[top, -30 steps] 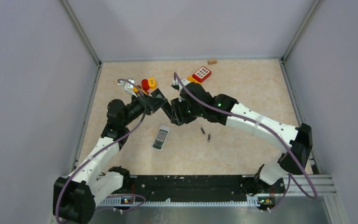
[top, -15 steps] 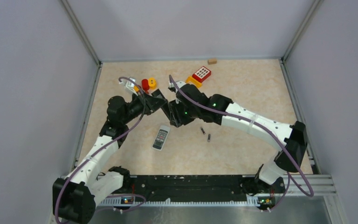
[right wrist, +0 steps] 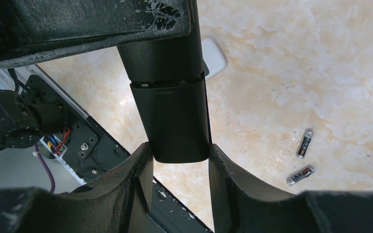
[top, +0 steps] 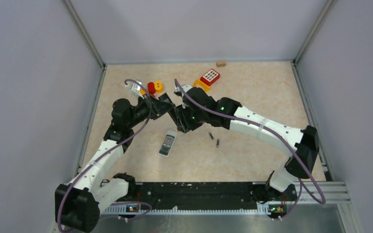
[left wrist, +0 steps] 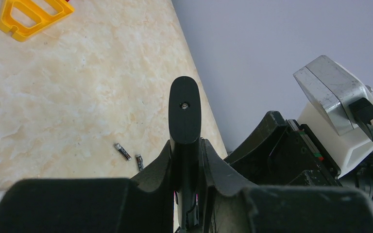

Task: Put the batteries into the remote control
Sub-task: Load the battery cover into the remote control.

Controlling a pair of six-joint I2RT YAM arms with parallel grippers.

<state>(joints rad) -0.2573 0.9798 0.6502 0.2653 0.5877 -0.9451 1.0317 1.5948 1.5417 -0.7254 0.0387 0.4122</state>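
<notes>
A black remote control (right wrist: 175, 116) is held in the air between both arms, above the table's middle. My left gripper (left wrist: 188, 145) is shut on it and sees it edge-on (left wrist: 184, 111). My right gripper (right wrist: 177, 150) is shut on its lower end, one finger on each side. In the top view the left gripper (top: 170, 108) and the right gripper (top: 178, 118) meet there. Two small dark batteries (top: 211, 136) (top: 218, 143) lie on the table to the right. They also show in the right wrist view (right wrist: 305, 143) (right wrist: 300, 175) and the left wrist view (left wrist: 123, 151) (left wrist: 139, 162). A third battery is out of view.
A grey-white remote (top: 167, 143) lies on the table just below the grippers. A red keypad toy (top: 210, 76), a red piece (top: 151, 88) and a yellow piece (top: 159, 86) sit further back. A small wooden block (top: 221, 63) is at the back wall.
My right wrist has shifted a little to the left, closer to the left gripper. The batteries and the grey-white remote have not moved.
</notes>
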